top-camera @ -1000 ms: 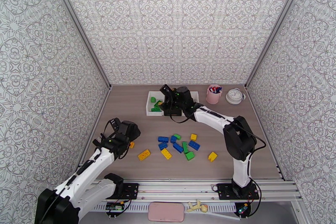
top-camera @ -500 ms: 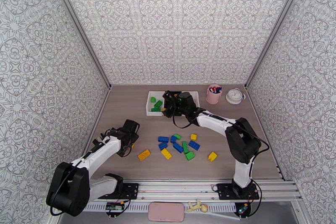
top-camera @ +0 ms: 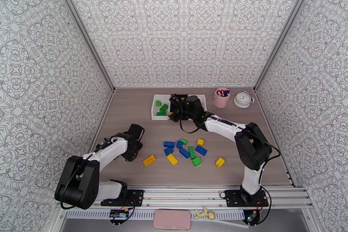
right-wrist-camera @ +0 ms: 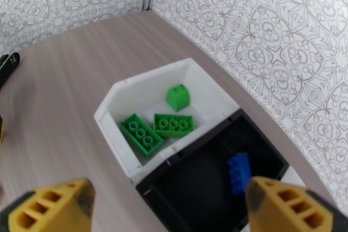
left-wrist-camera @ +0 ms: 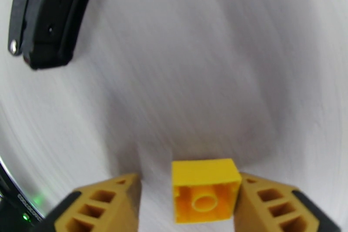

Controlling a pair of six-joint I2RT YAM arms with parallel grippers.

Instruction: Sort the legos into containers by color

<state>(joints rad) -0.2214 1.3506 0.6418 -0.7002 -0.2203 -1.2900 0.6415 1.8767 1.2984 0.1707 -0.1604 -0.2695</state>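
Observation:
My left gripper (top-camera: 134, 143) is low over the table at the left, open, its fingers (left-wrist-camera: 108, 202) straddling a small yellow lego (left-wrist-camera: 204, 189). The brick touches the right finger, with a gap to the left one. More yellow, blue and green legos (top-camera: 185, 151) lie scattered mid-table, and a long yellow one (top-camera: 149, 159) sits nearest my left gripper. My right gripper (top-camera: 179, 109) hovers open over the containers, fingers (right-wrist-camera: 56, 206) wide apart. The white bin (right-wrist-camera: 114, 93) holds three green legos (right-wrist-camera: 141, 132). The black bin (right-wrist-camera: 200, 185) beside it holds a blue lego (right-wrist-camera: 239, 172). A second white bin (top-camera: 202, 98) stands right of it.
A pink cup of pens (top-camera: 222, 97) and a round white clock (top-camera: 243, 99) stand at the back right. Patterned walls close in the table on three sides. Bare wood lies between the left wall and the bins.
My left gripper swung forward and down onto the yellow lego that lay beside it, hiding it from above. My right gripper drew back slightly from the white bin toward the black one.

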